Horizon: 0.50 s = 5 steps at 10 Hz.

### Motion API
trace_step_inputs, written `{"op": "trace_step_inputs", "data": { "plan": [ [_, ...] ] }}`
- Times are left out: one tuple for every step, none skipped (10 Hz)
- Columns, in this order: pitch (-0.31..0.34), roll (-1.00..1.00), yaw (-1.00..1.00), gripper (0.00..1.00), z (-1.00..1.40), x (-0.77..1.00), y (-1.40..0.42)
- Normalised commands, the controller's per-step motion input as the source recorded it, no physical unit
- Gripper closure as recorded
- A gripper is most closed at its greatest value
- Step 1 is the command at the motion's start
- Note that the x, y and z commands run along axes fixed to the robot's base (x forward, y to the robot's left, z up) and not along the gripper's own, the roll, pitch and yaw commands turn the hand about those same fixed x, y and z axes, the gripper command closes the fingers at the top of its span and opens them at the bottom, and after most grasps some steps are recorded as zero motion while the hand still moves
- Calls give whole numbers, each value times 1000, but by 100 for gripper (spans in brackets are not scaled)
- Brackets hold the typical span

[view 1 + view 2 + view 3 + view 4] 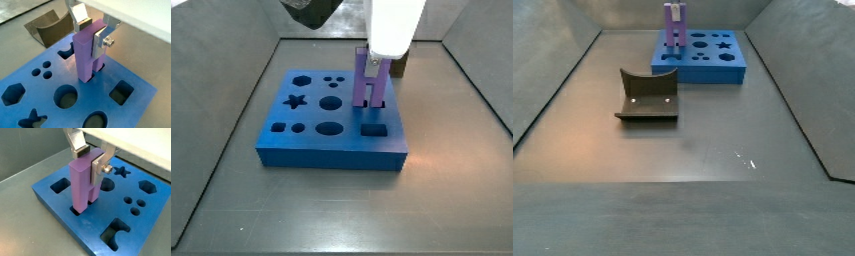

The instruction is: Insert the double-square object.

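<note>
A: One peg only: the double-square object (85,183) stands upright, its foot just above a slot in the blue block (63,208).

B: Grip status?

A: The gripper (93,31) sits above the block, fingers (104,37) clamped on the peg's upper part.

B: Recommendation?

A: Keep it vertical, press straight down, release only once seated. The olive curved block (647,98) lies well apart.

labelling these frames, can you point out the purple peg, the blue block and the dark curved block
double-square object (81,183): a wrist view, on its broad front face.
blue block (305,150): a side view, on its front wall.
dark olive curved block (647,97): a side view, on its hollowed middle.
gripper (93,158): a wrist view, clamped on the peg's top.
</note>
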Motion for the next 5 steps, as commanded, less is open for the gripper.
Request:
{"op": "trace_step_inputs", "data": {
  "plan": [
    [19,-27,-54,100,-391,134,0],
    [4,-26,0,100,-449,157,0],
    [0,-17,0,100,-469,86,0],
    [0,17,0,100,-577,-89,0],
    [0,11,3,100,-566,0,0]
  ]
}}
